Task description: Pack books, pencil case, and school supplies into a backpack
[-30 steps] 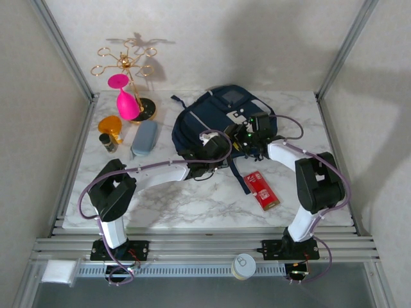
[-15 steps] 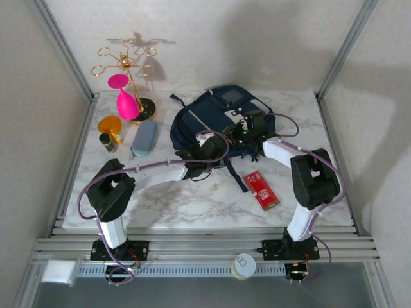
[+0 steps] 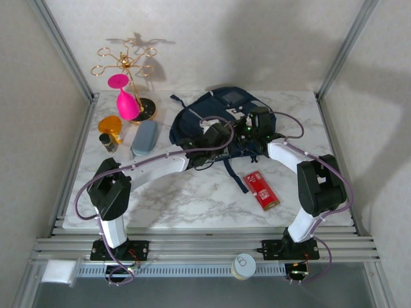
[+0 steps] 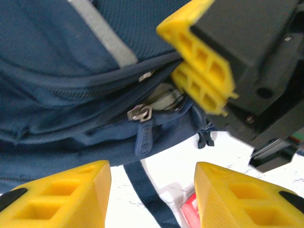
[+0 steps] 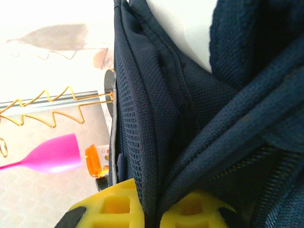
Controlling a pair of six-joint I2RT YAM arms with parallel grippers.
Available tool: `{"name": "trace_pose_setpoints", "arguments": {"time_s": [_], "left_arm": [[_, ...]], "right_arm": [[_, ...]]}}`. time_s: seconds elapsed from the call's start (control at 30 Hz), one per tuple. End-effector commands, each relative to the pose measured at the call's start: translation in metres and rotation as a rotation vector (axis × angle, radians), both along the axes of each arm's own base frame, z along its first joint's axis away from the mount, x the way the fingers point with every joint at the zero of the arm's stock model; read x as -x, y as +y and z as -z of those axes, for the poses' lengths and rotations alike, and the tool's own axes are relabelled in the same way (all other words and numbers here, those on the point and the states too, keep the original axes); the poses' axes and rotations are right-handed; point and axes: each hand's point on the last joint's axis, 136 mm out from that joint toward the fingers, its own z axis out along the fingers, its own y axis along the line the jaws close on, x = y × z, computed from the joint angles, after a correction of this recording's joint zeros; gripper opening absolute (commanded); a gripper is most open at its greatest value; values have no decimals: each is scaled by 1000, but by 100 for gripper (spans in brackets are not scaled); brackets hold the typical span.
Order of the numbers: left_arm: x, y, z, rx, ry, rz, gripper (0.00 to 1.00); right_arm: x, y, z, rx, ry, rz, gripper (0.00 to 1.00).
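Since a second ago the left arm has reached farther over the backpack (image 3: 218, 109), carrying its jaws a little to the right and away, still over the bag's near side, and the right jaws have drawn a little to the right. The backpack lies at the middle of the bench's far half, its top close to the far edge and a dark strap (image 3: 239, 174) trailing toward the near edge. The right jaws are closed on a fold of the backpack's navy fabric: in the right wrist view the cloth runs down between the two yellow fingers (image 5: 111, 206), and the left wrist view shows them pressed together at the lip of the zip opening. Just below that, the zip pull (image 4: 141, 114) hangs free. The left jaws stand apart above the bag's near side with nothing between them, their fingers (image 4: 61, 192) clear of the pull. The red pack (image 3: 262, 190) lies flat toward the near right corner, apart from the bag, just beside the strap's end. The pencil case (image 3: 144, 137) lies near the left edge, well apart from the backpack. Beyond it, in the far left corner, stand a gold wire rack (image 3: 125, 64) with a pink glass (image 3: 125, 96) leaning against it, an orange object (image 3: 110, 124) and a small dark bottle (image 3: 108, 142).
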Motion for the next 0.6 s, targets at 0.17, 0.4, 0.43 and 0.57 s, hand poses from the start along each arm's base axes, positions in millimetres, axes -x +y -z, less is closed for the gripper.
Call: {"name": "trace_pose_setpoints", "arguments": {"time_s": [0.17,0.4,0.43,0.57], "left_arm": [[-15,-10,13,-78,23,-11,42],[-13,-9,38,-103,61,-33,39],[-15,-10,40,-111,61,-34,39],[-26,-14,43,-136,43,-46,35]], "right_arm": [[0,15,-56,-118,-147,-60,0],[-1,17,-59,-136,-147,-59,0],[-1,17,-60,-139,-147,-58,0],[-1,17,-64,-138,-156,-57,0]]}}
